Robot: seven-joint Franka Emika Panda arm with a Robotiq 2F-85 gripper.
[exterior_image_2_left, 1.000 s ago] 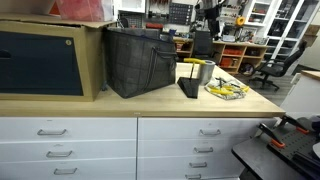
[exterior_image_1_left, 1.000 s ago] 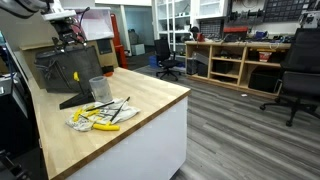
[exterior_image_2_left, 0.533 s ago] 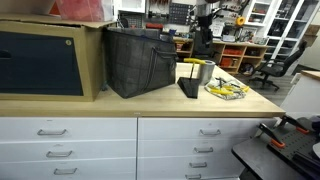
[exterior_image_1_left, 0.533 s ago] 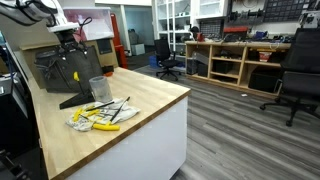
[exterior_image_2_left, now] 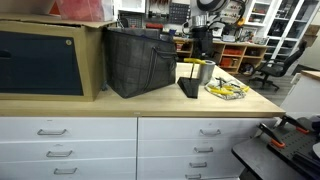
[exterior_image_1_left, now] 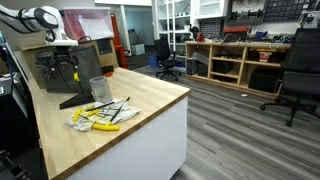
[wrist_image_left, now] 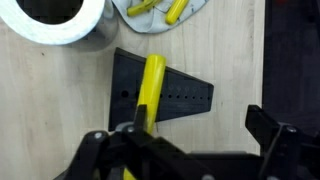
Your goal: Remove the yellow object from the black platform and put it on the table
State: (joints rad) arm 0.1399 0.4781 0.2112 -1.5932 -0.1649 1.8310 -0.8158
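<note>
**Spotter:** What do you get from outside?

**Me:** In an exterior view my tool (exterior_image_1_left: 68, 62) hangs over the black platform (exterior_image_1_left: 74, 98). The platform sits toward the back edge of the wooden surface (exterior_image_1_left: 150, 100), just in front of a black bag (exterior_image_1_left: 52, 68). A cup (exterior_image_1_left: 99, 88) stands just beside the platform. A cloth (exterior_image_1_left: 98, 118) with yellow pieces on it lies nearer the front edge. The yellow bar is small, but I can pick it out here, and I cannot tell how the jaws stand.

**Spotter:** And from the counter front?

**Me:** In an exterior view the surface runs across above white drawers (exterior_image_2_left: 65, 150), with a beige cabinet (exterior_image_2_left: 45, 60) at one end and the bag next to it. Toward the far end I see the platform (exterior_image_2_left: 188, 88), then the cup (exterior_image_2_left: 204, 72) behind it, then the cloth (exterior_image_2_left: 227, 91) near the corner. The tool (exterior_image_2_left: 201, 45) hangs above the platform and apart from it. Its state is not readable from here either.

**Spotter:** Wrist camera?

**Me:** This view settles it. The tool (wrist_image_left: 180, 135) is released, and its fingers (wrist_image_left: 275, 135) are spread wide over the platform (wrist_image_left: 185, 95). The yellow bar (wrist_image_left: 150, 90) runs crosswise over the platform. Its far end points toward the cloth (wrist_image_left: 155, 22) and its near end runs under the tool's body, closer to one finger than to the other. I cannot tell whether that finger touches it. The cup (wrist_image_left: 55, 20) stands just off the platform's wide end, and bare wood (wrist_image_left: 40, 100) shows around it.
</note>
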